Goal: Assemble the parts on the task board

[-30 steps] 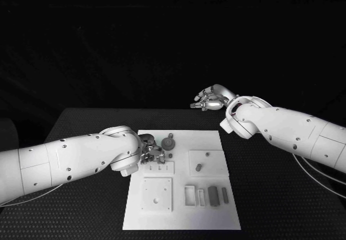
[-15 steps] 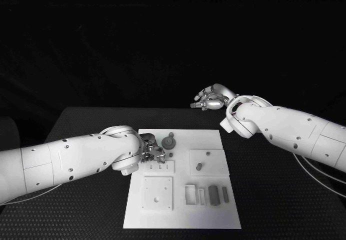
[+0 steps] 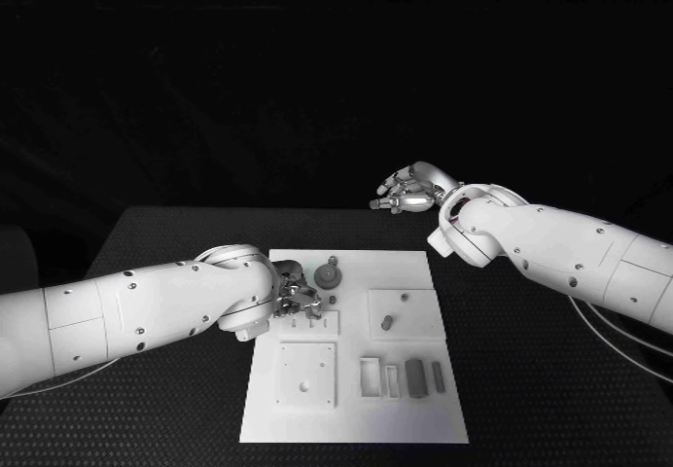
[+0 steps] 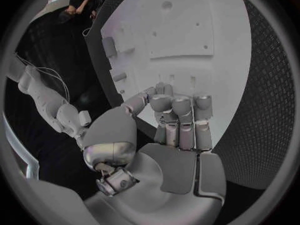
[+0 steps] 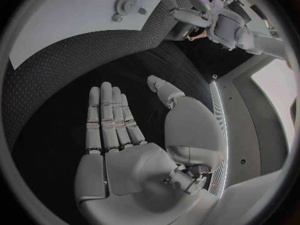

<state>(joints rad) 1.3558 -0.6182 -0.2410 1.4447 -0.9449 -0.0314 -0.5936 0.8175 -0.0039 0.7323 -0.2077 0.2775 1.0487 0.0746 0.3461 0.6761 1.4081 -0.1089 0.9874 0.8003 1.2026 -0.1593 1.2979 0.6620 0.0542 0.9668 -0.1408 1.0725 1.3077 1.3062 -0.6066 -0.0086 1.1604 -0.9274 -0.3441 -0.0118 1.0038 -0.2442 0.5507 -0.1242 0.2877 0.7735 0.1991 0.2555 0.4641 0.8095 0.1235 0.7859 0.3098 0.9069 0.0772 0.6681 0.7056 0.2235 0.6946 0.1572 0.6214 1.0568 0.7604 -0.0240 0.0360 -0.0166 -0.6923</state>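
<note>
The white task board (image 3: 421,418) lies in the middle of the black table. My left hand (image 3: 295,302) hovers over the board's left side, just beside a grey gear (image 3: 330,275). Its fingers (image 4: 181,110) are curled in toward the thumb, and what they hold, if anything, is hidden. My right hand (image 3: 407,195) is raised beyond the table's far edge, fingers (image 5: 109,115) straight and close together, holding nothing. A small grey peg (image 3: 386,322) lies on the raised square on the board's right. Grey bars (image 3: 415,377) lie beside empty white frames near the board's front.
A white square plate with a hole (image 3: 306,375) lies on the board's front left, and a white frame (image 3: 371,377) sits beside the grey bars. From the right wrist, the gear (image 5: 127,4) and the board's corner are far from the palm. Black table (image 3: 547,389) flanks the board.
My left hand has edged slightly over the board near the gear. The right hand has stayed raised and open in the same place.
</note>
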